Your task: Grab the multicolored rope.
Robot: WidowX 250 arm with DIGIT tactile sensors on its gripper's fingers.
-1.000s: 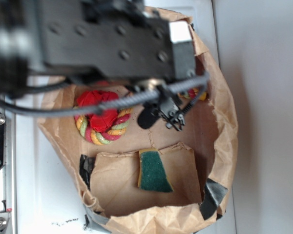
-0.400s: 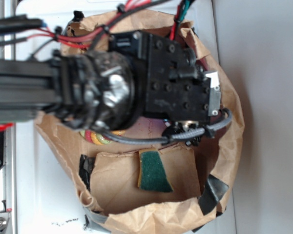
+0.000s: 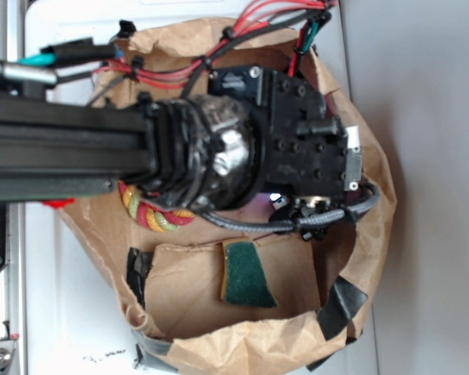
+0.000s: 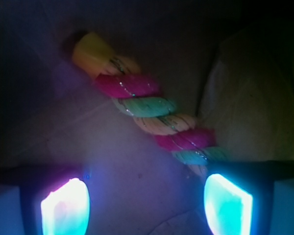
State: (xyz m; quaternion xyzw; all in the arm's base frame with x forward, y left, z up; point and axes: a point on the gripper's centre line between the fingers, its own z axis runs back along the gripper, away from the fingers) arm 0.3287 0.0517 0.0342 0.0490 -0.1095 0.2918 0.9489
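The multicolored rope (image 4: 147,110), twisted of pink, yellow and light green strands with a yellow tip, lies diagonally on the brown paper in the wrist view. Its lower end runs toward my right finger (image 4: 228,205). My gripper (image 4: 147,205) is open, its two glowing pads wide apart with only paper between them, just below the rope. In the exterior view the arm hides most of the rope; a coiled part (image 3: 152,212) shows at the left under the arm. The gripper itself (image 3: 309,215) is low inside the bag, mostly hidden by the wrist.
A crumpled brown paper bag (image 3: 367,234) with raised walls surrounds everything. A green-and-yellow sponge (image 3: 245,273) lies flat on a paper flap at the front. Black tape patches (image 3: 340,305) sit on the bag rim. A metal rail (image 3: 0,312) runs along the left.
The arm has swung in over the bag and dropped lower, now covering the red wad and most of the rope coil. The sponge and bag have not moved.
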